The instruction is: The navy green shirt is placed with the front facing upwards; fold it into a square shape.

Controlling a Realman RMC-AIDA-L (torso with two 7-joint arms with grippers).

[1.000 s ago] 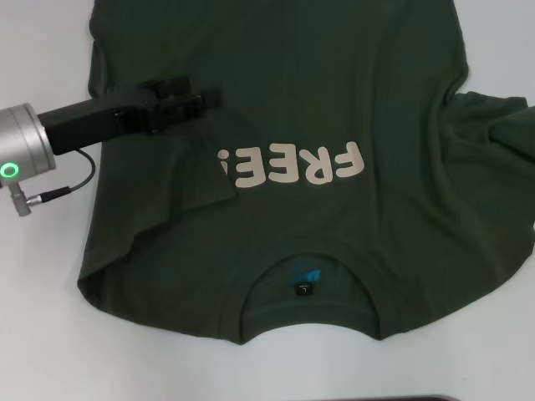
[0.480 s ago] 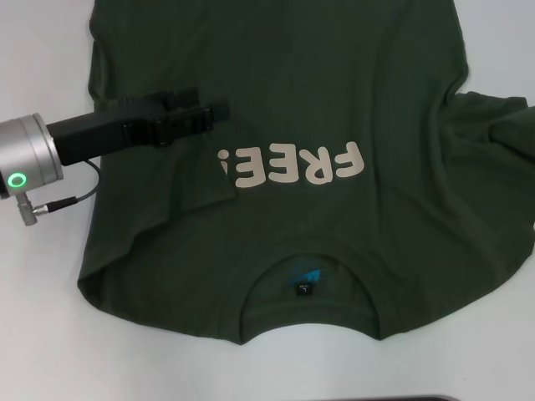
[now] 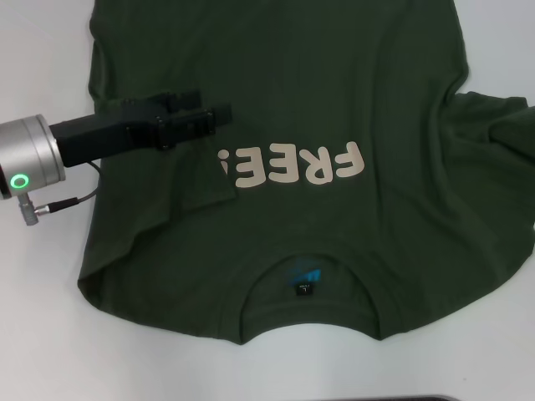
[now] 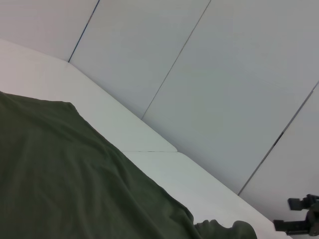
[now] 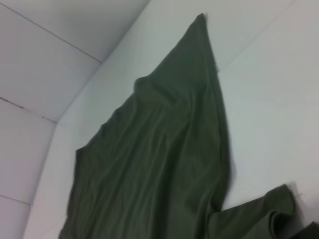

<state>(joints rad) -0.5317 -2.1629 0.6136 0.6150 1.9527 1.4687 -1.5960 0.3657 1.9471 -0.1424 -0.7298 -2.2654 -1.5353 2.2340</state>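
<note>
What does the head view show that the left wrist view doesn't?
Only the head view shows the left gripper over the shirt, the pale letters and the neck label. Of the two, only the left wrist view shows the wall behind the table. Both show green shirt cloth on the white table.

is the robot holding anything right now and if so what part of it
Not in the left gripper; for the right one it cannot be told. The left gripper lies over the shirt, near its folded-in left sleeve. The right gripper is at the right edge of the left wrist view.
</note>
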